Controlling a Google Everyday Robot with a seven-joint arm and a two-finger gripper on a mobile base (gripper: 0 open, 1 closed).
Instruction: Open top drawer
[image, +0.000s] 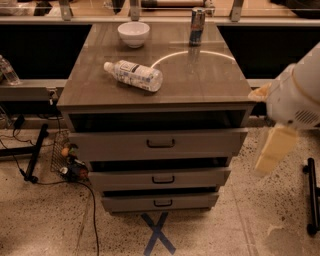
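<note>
Speckled floor; wide grey top drawer (115, 145) barely ajar at best, pull undone; cream tool (274, 150) well right of drawer, state: cannot tell.

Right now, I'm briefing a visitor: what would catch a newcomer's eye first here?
The grey cabinet fills the middle, its top drawer slightly open. On its top sit a bottle on its side, a white bowl and a can. The gripper hangs at the right edge, apart from the cabinet.
</note>
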